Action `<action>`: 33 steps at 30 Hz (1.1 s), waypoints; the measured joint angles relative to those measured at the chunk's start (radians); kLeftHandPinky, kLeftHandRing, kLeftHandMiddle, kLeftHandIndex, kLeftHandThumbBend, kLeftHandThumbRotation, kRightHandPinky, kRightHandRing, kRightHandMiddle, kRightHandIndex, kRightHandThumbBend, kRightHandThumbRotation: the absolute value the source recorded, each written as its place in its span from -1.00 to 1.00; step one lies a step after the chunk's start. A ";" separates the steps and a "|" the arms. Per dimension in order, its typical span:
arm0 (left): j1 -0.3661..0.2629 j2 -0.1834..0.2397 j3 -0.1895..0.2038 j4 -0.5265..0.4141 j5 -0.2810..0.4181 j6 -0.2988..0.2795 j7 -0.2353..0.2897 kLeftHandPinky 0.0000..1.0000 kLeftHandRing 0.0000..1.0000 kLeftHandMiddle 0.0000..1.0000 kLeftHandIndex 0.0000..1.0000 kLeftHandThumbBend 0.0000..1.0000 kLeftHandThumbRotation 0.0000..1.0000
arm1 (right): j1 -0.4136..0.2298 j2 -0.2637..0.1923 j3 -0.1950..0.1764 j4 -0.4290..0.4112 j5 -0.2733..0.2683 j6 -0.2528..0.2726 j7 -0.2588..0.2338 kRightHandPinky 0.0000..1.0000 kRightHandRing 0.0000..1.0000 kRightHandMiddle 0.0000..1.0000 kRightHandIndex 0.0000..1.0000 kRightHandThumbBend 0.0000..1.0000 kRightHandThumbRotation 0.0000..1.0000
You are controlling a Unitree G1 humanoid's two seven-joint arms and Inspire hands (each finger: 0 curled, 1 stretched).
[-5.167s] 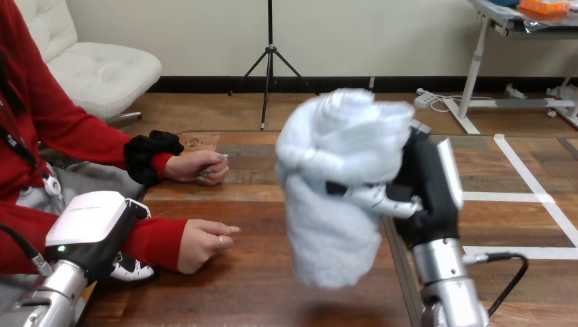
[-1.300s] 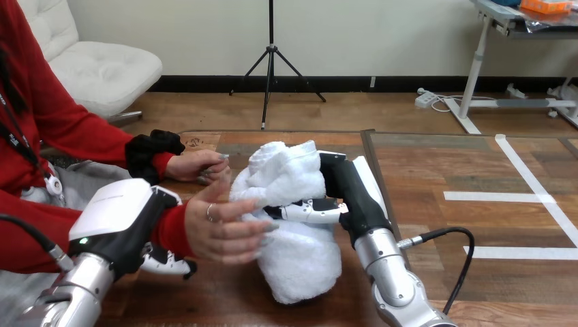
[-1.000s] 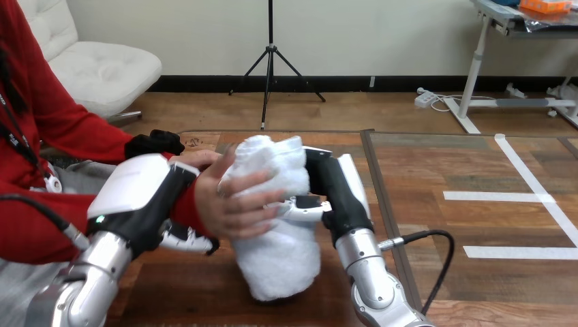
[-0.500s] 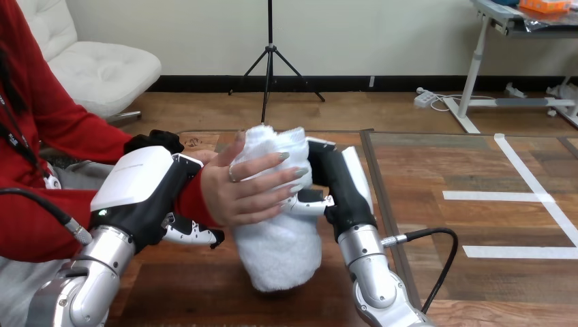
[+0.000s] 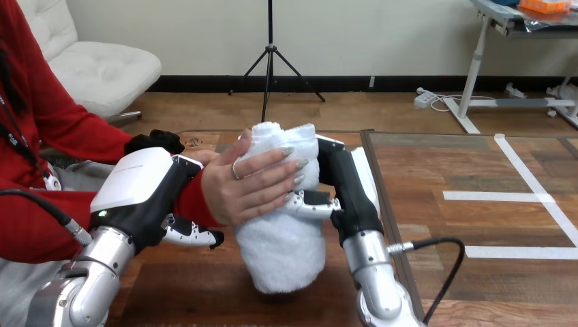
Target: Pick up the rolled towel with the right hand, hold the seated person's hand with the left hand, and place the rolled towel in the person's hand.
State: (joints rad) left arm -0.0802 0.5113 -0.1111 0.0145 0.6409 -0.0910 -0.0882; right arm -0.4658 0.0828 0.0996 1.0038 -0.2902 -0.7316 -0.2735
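We see the rolled towel standing upright over the middle of the wooden table, caught between two hands. The right hand is at its right side, and its fingers curl round the front of the roll, gripping it at about mid-height. The person's hand lies flat against the towel's left face, with straight fingers reaching across the upper half until the tips come close to the robot's fingers. We cannot tell whether the towel's lower end touches the table.

The left hand sits over the person's wrist, white shell uppermost. Its fingers curl in under the red sleeve, so it clasps the wrist. Behind it, the person's other hand is mostly hidden.

About five seconds ago things were quite different: the right hand alone held the towel high, both of the person's hands rested on the table, and the left hand was low at the view's left edge. Since then the towel has come down and leftward, and the person's hand has been raised against it. Over the last half second little has changed.
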 measured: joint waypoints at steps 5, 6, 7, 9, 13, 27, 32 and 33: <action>0.001 0.000 0.000 0.002 0.000 0.000 0.000 -0.33 -0.29 -0.18 -0.15 0.79 -1.00 | 0.038 0.000 0.007 -0.050 0.000 0.017 0.003 -0.54 -0.44 -0.22 -0.13 0.63 -1.00; 0.001 0.000 0.000 0.004 0.000 0.000 0.000 -0.33 -0.29 -0.18 -0.15 0.79 -1.00 | 0.044 0.000 0.008 -0.058 0.000 0.020 0.004 -0.54 -0.44 -0.22 -0.13 0.63 -1.00; 0.001 0.000 0.000 0.005 0.000 0.000 0.000 -0.32 -0.29 -0.18 -0.15 0.79 -1.00 | 0.050 0.000 0.009 -0.066 0.000 0.023 0.005 -0.54 -0.44 -0.22 -0.13 0.63 -1.00; 0.001 0.000 0.000 0.008 0.000 0.000 0.000 -0.33 -0.29 -0.18 -0.15 0.80 -1.00 | 0.062 0.000 0.010 -0.081 0.000 0.030 0.007 -0.54 -0.44 -0.22 -0.13 0.62 -1.00; 0.001 0.000 0.000 0.015 0.000 -0.002 0.000 -0.33 -0.29 -0.18 -0.15 0.81 -1.00 | 0.081 0.000 0.011 -0.111 0.000 0.045 0.013 -0.54 -0.44 -0.22 -0.13 0.63 -1.00; 0.001 0.000 0.001 0.020 0.000 -0.011 0.003 -0.30 -0.26 -0.16 -0.12 0.81 -1.00 | 0.115 -0.001 0.018 -0.195 0.002 0.090 0.037 -0.53 -0.43 -0.20 -0.13 0.63 -1.00; 0.001 0.000 0.001 0.020 0.000 -0.013 0.006 -0.29 -0.24 -0.14 -0.10 0.81 -1.00 | 0.119 -0.002 0.019 -0.215 0.002 0.102 0.041 -0.53 -0.43 -0.21 -0.13 0.63 -1.00; 0.001 0.000 0.001 0.020 0.000 -0.013 0.007 -0.28 -0.23 -0.13 -0.09 0.81 -1.00 | 0.119 -0.002 0.019 -0.218 0.002 0.103 0.042 -0.53 -0.43 -0.21 -0.13 0.63 -1.00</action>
State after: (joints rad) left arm -0.0794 0.5109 -0.1096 0.0349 0.6410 -0.1045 -0.0814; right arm -0.3466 0.0804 0.1185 0.7861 -0.2886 -0.6284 -0.2316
